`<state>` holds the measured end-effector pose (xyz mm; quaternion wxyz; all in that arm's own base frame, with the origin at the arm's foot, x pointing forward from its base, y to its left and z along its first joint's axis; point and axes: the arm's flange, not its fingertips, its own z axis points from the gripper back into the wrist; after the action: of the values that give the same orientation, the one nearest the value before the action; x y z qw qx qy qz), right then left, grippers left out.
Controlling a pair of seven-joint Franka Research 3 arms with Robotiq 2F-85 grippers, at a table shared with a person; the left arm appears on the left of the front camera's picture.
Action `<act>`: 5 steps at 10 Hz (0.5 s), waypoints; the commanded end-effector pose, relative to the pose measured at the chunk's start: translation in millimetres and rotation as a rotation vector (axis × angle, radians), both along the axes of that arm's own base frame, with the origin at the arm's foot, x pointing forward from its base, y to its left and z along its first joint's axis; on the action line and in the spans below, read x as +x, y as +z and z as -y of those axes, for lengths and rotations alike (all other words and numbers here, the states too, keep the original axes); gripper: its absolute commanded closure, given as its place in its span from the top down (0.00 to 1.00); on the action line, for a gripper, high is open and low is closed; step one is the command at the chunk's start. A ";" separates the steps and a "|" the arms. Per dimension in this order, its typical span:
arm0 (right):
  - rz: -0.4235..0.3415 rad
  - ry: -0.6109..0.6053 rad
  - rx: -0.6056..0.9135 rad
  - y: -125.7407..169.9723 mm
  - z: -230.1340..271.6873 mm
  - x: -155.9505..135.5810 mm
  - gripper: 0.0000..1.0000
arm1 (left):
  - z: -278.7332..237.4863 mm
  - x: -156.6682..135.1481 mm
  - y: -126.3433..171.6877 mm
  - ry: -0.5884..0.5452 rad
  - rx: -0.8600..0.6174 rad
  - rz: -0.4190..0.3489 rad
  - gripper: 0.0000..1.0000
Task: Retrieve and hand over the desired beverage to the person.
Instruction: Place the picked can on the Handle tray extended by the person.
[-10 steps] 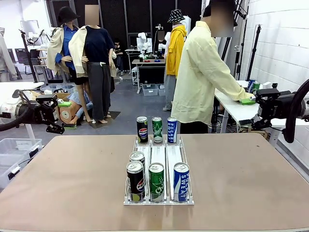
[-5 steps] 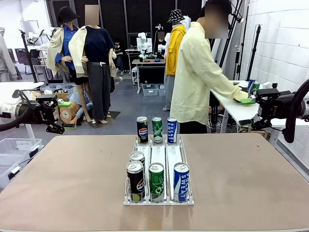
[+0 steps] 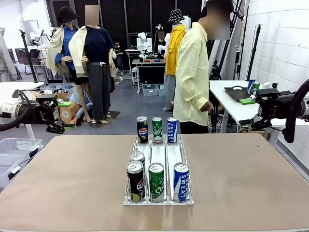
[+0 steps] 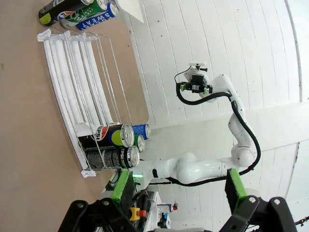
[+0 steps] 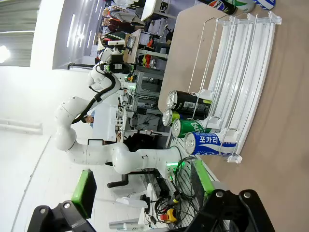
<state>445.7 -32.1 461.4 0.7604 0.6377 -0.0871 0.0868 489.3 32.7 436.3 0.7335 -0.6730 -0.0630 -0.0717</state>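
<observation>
Several beverage cans stand in a white three-lane rack [image 3: 159,153] at the table's middle. Black Pepsi [image 3: 135,180], green [image 3: 156,181] and blue Pocari Sweat [image 3: 180,181] cans are at the near end, and three more [image 3: 157,129] at the far end. The person [image 3: 192,77] in a pale-yellow shirt stands side-on beyond the far edge, arm hanging down. My left gripper [image 3: 66,115] hovers open off the table's left side, my right gripper [image 3: 247,112] open off the right side, both holding nothing. The left wrist view shows the open left gripper [image 4: 177,188] and the cans [image 4: 113,145]. In the right wrist view is the open right gripper [image 5: 142,191] with the cans [image 5: 198,126].
A white side table [image 3: 231,104] with a dark tray and small items stands behind my right gripper. Bins and a cardboard box sit on the floor at far left. The brown tabletop [image 3: 63,179] is bare on both sides of the rack.
The person has pulled the arm back from the side table and straightened up, arm now hanging down. Both arms and the cans have not moved.
</observation>
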 end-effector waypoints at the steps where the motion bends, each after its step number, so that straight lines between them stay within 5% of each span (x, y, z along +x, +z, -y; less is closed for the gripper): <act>1: -0.001 0.001 0.002 -0.7 -1.1 -2.1 1.00 | -0.8 -0.6 2.2 0.002 0.000 0.005 1.00; 5: -0.001 0.001 0.002 -0.7 -1.1 -2.1 1.00 | -0.8 -0.6 2.2 0.002 0.000 0.005 1.00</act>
<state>445.7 -32.1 461.4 0.7604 0.6377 -0.0871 0.0868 489.3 32.7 436.3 0.7335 -0.6730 -0.0630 -0.0717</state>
